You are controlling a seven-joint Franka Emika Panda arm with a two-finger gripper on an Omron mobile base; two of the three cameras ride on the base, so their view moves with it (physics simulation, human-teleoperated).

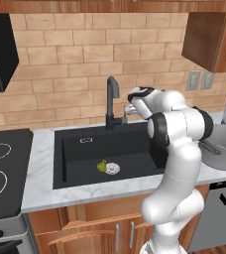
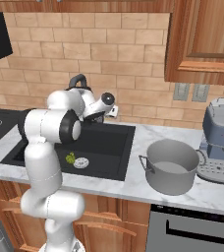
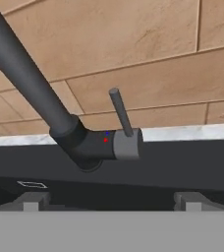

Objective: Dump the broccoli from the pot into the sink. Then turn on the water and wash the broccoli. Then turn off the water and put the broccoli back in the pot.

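Gripper (image 3: 111, 202) wide open, hovering near faucet lever (image 3: 121, 112). Broccoli (image 1: 102, 165) sits in sink (image 1: 75, 149) beside drain (image 1: 111, 168); pot (image 2: 170, 167) on counter right.

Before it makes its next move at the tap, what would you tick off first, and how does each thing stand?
1. Broccoli out of the pot and in the sink: ok, it lies beside the drain.
2. Pot parked upright on the counter, clear of the basin: ok.
3. Gripper open: ok, fingertips wide apart.
4. Gripper lined up with the faucet lever: ok, the lever sits ahead between the fingertips, not yet touched.
5. Water running: not ok, no stream shows from the faucet.
6. Broccoli under the spout: cannot tell.
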